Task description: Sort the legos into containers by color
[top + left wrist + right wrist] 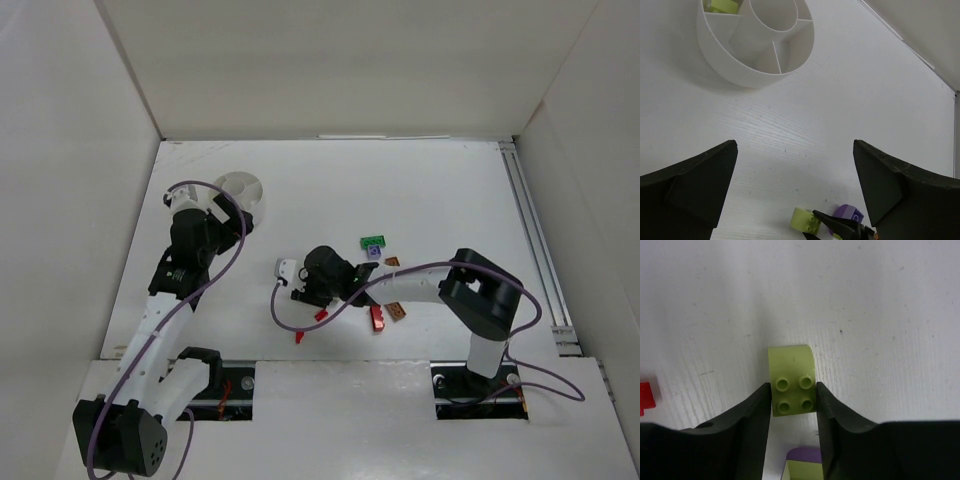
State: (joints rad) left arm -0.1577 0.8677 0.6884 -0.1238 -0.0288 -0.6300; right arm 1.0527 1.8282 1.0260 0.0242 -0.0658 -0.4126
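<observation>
Nearest the arm bases we see a few red bricks and a brown-orange brick lying loose on the white bench. Just beyond them, near the middle, the right claw reaches in low from the right. Its two fingers are pressed against opposite sides of a yellow-green brick that sits studs up. We read that as a pinch, though we cannot tell whether the brick has left the bench. Gripping across the straight sides rather than the rounded far end looks sensible to us, since those faces give the fingers something parallel to bear on. A little farther and to the right, a green brick, a purple brick and a small brown-orange piece lie close together, waiting their turn. Farther left, the left claw hangs spread wide with nothing between its fingers, just short of the white cup. We judge it is parked there, out of the right arm's way. The cup stands at the far left. One of its compartments holds a second yellow-green brick, so we take that compartment as the likely home for the pinched one.
</observation>
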